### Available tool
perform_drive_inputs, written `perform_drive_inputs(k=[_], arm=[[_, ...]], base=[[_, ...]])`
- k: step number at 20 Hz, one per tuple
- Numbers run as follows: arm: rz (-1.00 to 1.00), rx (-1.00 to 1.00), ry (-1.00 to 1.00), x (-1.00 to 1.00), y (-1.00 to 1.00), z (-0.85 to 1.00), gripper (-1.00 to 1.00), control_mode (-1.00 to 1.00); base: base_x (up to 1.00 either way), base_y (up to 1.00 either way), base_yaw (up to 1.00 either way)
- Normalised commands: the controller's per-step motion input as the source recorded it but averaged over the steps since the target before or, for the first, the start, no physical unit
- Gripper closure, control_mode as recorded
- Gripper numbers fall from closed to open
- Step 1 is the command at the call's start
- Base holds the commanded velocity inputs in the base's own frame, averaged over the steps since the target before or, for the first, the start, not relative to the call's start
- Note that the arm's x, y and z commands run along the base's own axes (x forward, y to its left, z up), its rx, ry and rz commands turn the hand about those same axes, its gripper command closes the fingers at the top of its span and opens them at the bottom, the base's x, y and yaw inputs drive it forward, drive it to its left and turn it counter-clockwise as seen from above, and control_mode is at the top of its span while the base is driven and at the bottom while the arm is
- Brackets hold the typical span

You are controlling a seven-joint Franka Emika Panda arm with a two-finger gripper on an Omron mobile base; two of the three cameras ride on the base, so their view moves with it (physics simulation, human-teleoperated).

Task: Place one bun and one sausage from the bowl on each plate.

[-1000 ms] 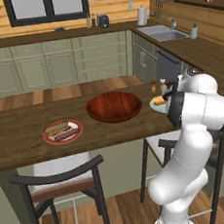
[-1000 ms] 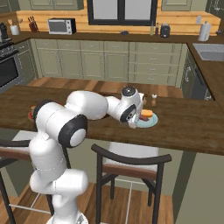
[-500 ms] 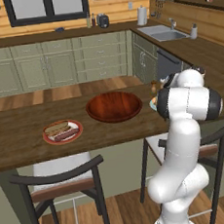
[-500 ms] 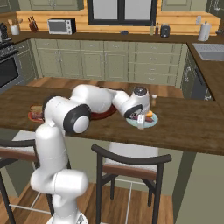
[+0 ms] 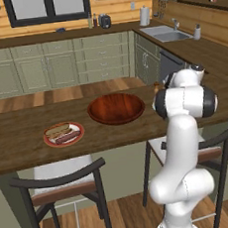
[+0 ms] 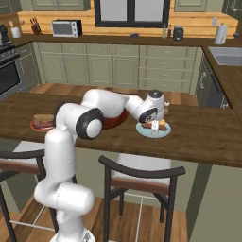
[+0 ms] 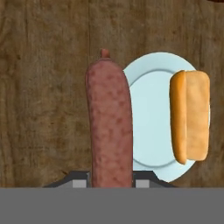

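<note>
Gripper [image 6: 154, 129]: closed on a dark sausage [image 7: 109, 122], above the teal plate [image 7: 151, 127].
Bun [image 7: 190, 116]: yellow-orange, lying on that plate.
Bowl [image 5: 116, 107]: on the counter [image 5: 19, 141].

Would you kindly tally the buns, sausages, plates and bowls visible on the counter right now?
Buns: 2, tan bun, orange bun
Sausages: 2, plated sausage, held sausage
Plates: 2, red-rimmed plate, teal plate
Bowls: 1, bowl
Total: 7
</note>
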Motion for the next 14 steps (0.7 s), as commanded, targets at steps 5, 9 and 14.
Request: perform_drive_inputs(k=[5,9,14], arm=[[0.0,-0.04,0.0,0.23,0.1,-0.22,1.0,-1.0],[0.0,-0.02,0.0,0.01,0.08,-0.19,1.0,-1.0],[0.0,0.0,0.0,0.0,0.04,-0.09,1.0,-1.0]], base=[[0.0,0.0,0.0],[0.0,0.0,0.0],[0.0,0.0,0.0]])
